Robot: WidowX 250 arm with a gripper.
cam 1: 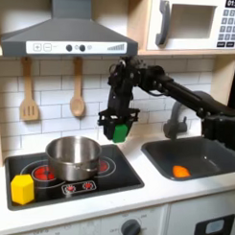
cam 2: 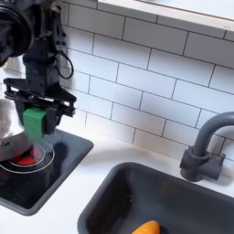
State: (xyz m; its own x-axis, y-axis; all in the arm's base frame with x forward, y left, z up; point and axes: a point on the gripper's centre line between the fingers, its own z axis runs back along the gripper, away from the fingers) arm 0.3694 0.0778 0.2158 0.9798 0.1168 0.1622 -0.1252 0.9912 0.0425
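Green is what I spot first: in the first exterior view my claw (cam 1: 118,129) has its fingers closed against the sides of a small green block (cam 1: 120,132), which hangs in the air above the hob's (cam 1: 127,175) right rear corner. A steel pot (cam 1: 73,157) sits on the hob, down toward the first exterior view's left of the block and close to it. A yellow block (cam 1: 23,189) rests on the hob's front left corner. Two wooden utensils hang on the tiled wall, and an orange piece (cam 1: 181,172) lies in the sink (cam 1: 219,152).

From the second exterior view I see the claw (cam 2: 37,117) from nearer: black fingers press both sides of the green block (cam 2: 36,122), clear of the surface. Below it lies a red burner ring (cam 2: 27,159). The pot's rim (cam 2: 7,137) shows at the second exterior view's left edge. The grey tap (cam 2: 207,148) stands on the white bench (cam 2: 82,187) behind the sink (cam 2: 183,196), where the orange piece (cam 2: 144,227) lies.
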